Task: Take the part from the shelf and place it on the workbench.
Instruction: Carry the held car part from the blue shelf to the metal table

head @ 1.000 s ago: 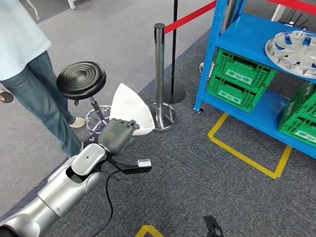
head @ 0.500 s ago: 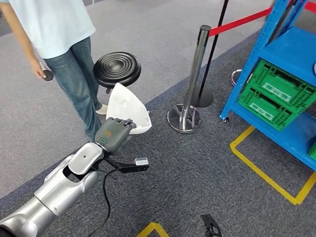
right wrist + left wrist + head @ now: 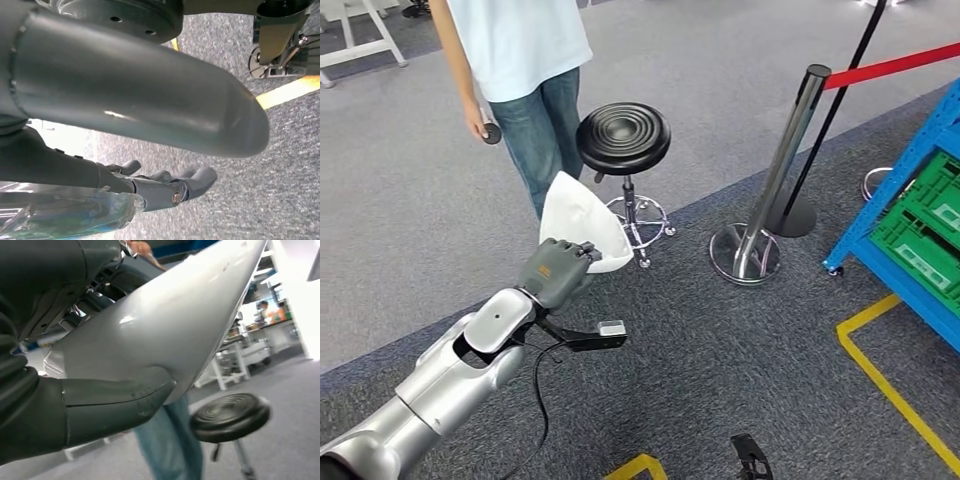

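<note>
Left hand: your grey many-fingered left hand (image 3: 552, 270) grips the white, curved, shell-shaped plastic part (image 3: 580, 222) by its near edge, fingers closed over the rim.
Part: you see it held up in the air in front of the robot, above the grey carpeted floor (image 3: 743, 350), well apart from the blue metal shelf (image 3: 916, 160).
Left wrist view: here the part (image 3: 170, 325) looks silvery and glossy, and the thick grey thumb (image 3: 117, 405) presses along its underside; the head view hides that thumb behind the hand.
Right hand: your right hand (image 3: 162, 187) hangs over the carpet with its dark fingers (image 3: 196, 180) apart and only slightly bent, holding nothing.
Head view extras: a round black stool with a chrome base (image 3: 623, 138) stands just behind the part, and a person in a pale blue shirt and jeans (image 3: 524, 80) stands beside it with a small dark round object (image 3: 491, 133) in one hand.
Barrier: a chrome post (image 3: 780, 170) carries a red belt (image 3: 893, 65) toward the shelf.
Shelf contents: green plastic crates (image 3: 927, 225) sit on the lower level.
Floor marks: yellow tape lines (image 3: 893, 385) run near the shelf.
Writing: a small orange mark on the back of the left hand is too small for you to read.
</note>
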`<state>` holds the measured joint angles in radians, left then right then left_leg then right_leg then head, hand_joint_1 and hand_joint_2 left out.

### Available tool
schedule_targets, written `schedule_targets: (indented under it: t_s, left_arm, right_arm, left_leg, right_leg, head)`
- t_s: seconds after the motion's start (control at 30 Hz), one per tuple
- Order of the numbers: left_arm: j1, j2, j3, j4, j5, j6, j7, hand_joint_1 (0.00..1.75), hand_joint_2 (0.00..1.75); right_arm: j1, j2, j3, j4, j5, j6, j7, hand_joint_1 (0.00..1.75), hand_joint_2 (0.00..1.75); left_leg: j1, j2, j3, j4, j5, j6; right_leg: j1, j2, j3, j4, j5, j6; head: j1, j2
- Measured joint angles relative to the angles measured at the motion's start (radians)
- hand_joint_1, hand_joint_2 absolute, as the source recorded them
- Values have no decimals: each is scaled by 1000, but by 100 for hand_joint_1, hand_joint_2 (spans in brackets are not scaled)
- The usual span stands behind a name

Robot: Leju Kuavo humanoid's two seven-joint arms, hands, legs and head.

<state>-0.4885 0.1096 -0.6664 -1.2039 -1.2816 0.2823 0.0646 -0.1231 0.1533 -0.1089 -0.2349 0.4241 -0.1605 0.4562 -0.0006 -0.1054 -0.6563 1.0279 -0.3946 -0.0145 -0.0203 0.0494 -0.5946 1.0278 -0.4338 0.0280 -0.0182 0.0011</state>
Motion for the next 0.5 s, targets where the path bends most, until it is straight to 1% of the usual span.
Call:
schedule_targets:
  t_s: [0.03, 0.07, 0.1, 0.13, 0.17, 0.2, 0.23, 0.27, 0.3, 0.33, 0.37, 0.4, 0.43, 0.47, 0.5]
  left_arm:
    - [-1, 1, 0, 0, 0, 0, 1, 175, 175]
    - [-1, 1, 0, 0, 0, 0, 1, 175, 175]
    - [0, 2, 0, 0, 0, 0, 2, 175, 175]
    - [2, 2, 0, 0, 0, 0, 2, 175, 175]
    - [5, 2, 0, 0, 0, 0, 2, 175, 175]
    - [6, 3, 0, 0, 0, 0, 2, 175, 175]
    - [7, 5, 0, 0, 0, 0, 2, 175, 175]
    - [7, 7, 1, 0, 0, 0, 2, 175, 175]
    - [7, 8, 1, 0, 0, 1, 3, 175, 175]
    - [6, 10, 2, -1, 0, 1, 4, 175, 175]
    - [7, 12, 2, -1, 1, 2, 4, 175, 175]
    - [8, 14, 3, -1, 2, 3, 4, 175, 175]
    - [10, 18, 4, -1, 3, 4, 4, 175, 175]
    - [12, 22, 6, -2, 4, 5, 4, 175, 175]
    - [13, 24, 8, -3, 4, 6, 4, 175, 175]
  right_arm:
    - [0, 1, 0, 0, 1, 0, 2, 0, 0]
    - [1, 1, 0, 0, 1, 0, 3, 0, 0]
    - [2, 1, 0, 0, 1, 1, 4, 0, 0]
    - [3, 1, 0, 0, 1, 0, 6, 0, 0]
    - [3, 1, 0, 0, 1, 0, 7, 0, 0]
    - [3, 1, 0, 0, 1, 0, 9, 0, 0]
    - [2, 1, 0, 0, 2, 0, 9, 0, 0]
    - [1, 1, 1, 0, 2, 0, 8, 0, 0]
    - [1, 1, 1, 0, 3, -1, 8, 0, 0]
    - [1, 2, 2, 0, 4, -2, 8, 0, 0]
    - [1, 2, 2, 0, 5, -3, 8, 0, 0]
    - [1, 4, 4, 0, 7, -4, 8, 0, 0]
    - [0, 7, 5, -1, 8, -5, 9, 0, 0]
    - [-1, 10, 6, -1, 8, -6, 9, 0, 0]
    - [-2, 13, 7, -1, 9, -6, 9, 0, 0]
  left_leg:
    - [-2, 35, -21, 44, -26, -4]
    - [-3, 67, -52, 107, -58, -8]
    - [0, 83, -87, 179, -90, -12]
    - [2, 88, -114, 234, -109, -15]
    - [5, 91, -126, 259, -110, -17]
    - [7, 94, -117, 245, -94, -18]
    - [8, 101, -88, 195, -65, -18]
    - [8, 123, -48, 125, -34, -17]
    - [5, 149, -9, 57, -14, -15]
    - [2, 168, 17, 9, -3, -10]
    - [-2, 180, 31, -17, -1, -5]
    - [-5, 173, 32, -25, -3, 1]
    - [-5, 158, 31, -25, -1, 9]
    - [-4, 145, 31, -27, 0, 15]
    - [-1, 132, 32, -28, 1, 22]
  right_leg:
    - [0, -15, 2, -3, 1, -6]
    - [2, -29, 2, -3, 0, -11]
    - [3, -46, 3, -4, -1, -13]
    - [4, -62, 3, -4, -2, -15]
    - [4, -78, 3, -4, -3, -15]
    - [4, -94, 3, -4, -4, -14]
    - [4, -108, 4, -4, -5, -12]
    - [5, -121, 6, -3, -6, -9]
    - [8, -133, 7, -1, -10, -5]
    - [12, -144, 9, 0, -13, 0]
    - [15, -155, 11, 1, -15, 6]
    - [17, -167, 14, 0, -17, 11]
    - [16, -177, 18, -3, -19, 16]
    - [13, -170, 18, 1, -25, 22]
    - [11, -148, 11, 19, -38, 27]
  head:
    - [-3, 0]
    - [-7, 0]
    - [-8, 0]
    - [-8, 0]
    - [-8, 0]
    - [-8, 0]
    - [-8, 0]
    - [-8, 0]
    - [-9, 0]
    - [-7, 0]
    - [-6, 0]
    - [-4, 0]
    - [-2, 0]
    - [-1, 0]
    - [0, 0]
